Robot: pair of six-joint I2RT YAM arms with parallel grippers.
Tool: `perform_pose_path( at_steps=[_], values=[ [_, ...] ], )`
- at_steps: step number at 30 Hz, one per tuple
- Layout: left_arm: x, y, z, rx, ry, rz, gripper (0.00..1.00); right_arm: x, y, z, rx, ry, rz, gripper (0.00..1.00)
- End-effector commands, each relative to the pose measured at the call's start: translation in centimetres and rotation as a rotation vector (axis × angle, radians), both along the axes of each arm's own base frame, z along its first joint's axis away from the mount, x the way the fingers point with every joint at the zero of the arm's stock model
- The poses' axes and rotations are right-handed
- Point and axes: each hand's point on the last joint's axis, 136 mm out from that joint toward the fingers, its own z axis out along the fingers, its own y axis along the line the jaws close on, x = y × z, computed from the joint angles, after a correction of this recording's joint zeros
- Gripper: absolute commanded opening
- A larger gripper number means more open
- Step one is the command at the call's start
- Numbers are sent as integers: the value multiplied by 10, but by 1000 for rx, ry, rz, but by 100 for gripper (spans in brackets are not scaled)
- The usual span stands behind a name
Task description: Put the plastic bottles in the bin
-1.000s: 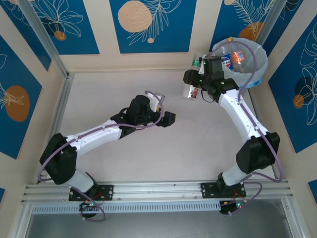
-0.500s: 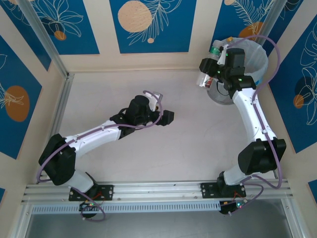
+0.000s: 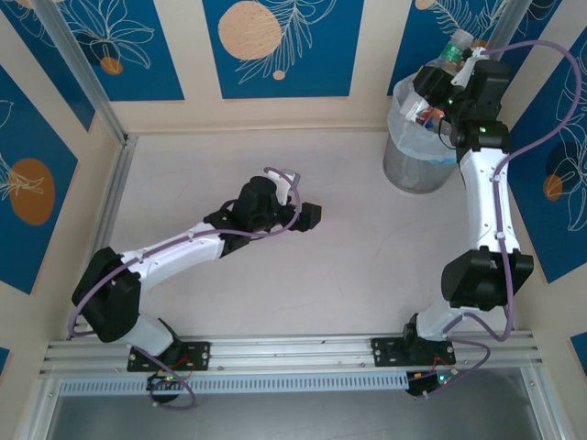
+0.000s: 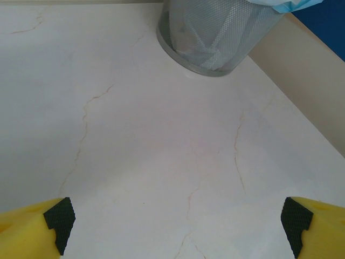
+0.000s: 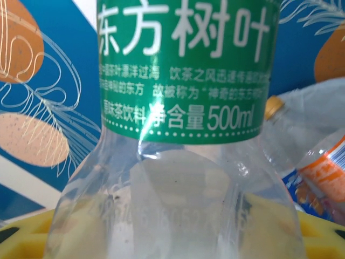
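Bottle (image 5: pixel 178 162), green-labelled, clamped in right gripper (image 3: pixel 445 73) above bin (image 3: pixel 417 170): centre over its mouth before letting go. Left gripper (image 3: pixel 310 217) wide open, empty.

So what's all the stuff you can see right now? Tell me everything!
table: one, pale with thin veins, under everything
wall panels: several, blue with orange circles, around the table
bin: one, grey mesh with a pale-blue bag, far right corner of the table
green-label bottle: one, clear plastic, held up over the bin
gold-capped bottle: one, clear, behind the held one, seemingly in the bin
orange-and-blue-label bottle: one, clear, next to the gold-capped bottle
left pincer: one, open and empty, over the middle of the table
right pincer: one, shut on the green-label bottle
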Motion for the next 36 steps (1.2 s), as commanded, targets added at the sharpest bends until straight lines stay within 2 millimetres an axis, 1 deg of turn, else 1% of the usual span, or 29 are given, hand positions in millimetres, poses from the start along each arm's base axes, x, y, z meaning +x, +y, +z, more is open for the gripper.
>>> perform_pose_path(
  at_steps=[1, 6, 8, 10, 11, 16, 19, 22, 25, 26, 27, 29, 33, 34, 36],
  values=[
    [-2, -4, -4, 8, 11, -2, 99, 8, -19, 21, -62, -66, -58, 40],
    [-2, 0, -6, 15, 15, 16, 100, 22, -47, 10, -268, -78, -187, 40],
    [-2, 1, -6, 20, 15, 15, 99, 27, -59, 3, -348, -81, -241, 40],
    [-2, 1, -8, 22, 16, 17, 99, 30, -54, 1, -428, -111, -240, 41],
    [-2, 1, -8, 23, 16, 21, 99, 29, -55, 1, -448, -124, -265, 41],
    [-1, 1, -13, 27, 20, 23, 99, 25, -69, -5, -444, -137, -378, 41],
    [-2, 2, -14, 32, 18, 21, 99, 26, -81, -21, -456, -132, -430, 41],
    [-2, 6, -15, 45, 13, 30, 99, 26, -95, -42, -407, -73, -446, 42],
    [-2, 9, -16, 52, 9, 37, 99, 31, -108, -64, -335, 28, -429, 43],
    [-2, 9, -16, 53, 9, 38, 99, 34, -110, -77, -319, 86, -408, 44],
    [-2, 9, -16, 51, 10, 40, 100, 37, -112, -85, -305, 135, -389, 45],
    [-2, 9, -17, 46, 11, 44, 99, 43, -112, -99, -300, 217, -350, 47],
    [-2, 8, -19, 43, 14, 44, 99, 55, -103, -122, -310, 325, -251, 53],
    [-2, 9, -19, 44, 13, 45, 99, 58, -102, -127, -317, 344, -236, 56],
    [-2, 9, -18, 48, 12, 46, 99, 62, -104, -134, -329, 378, -231, 67]
  ],
)
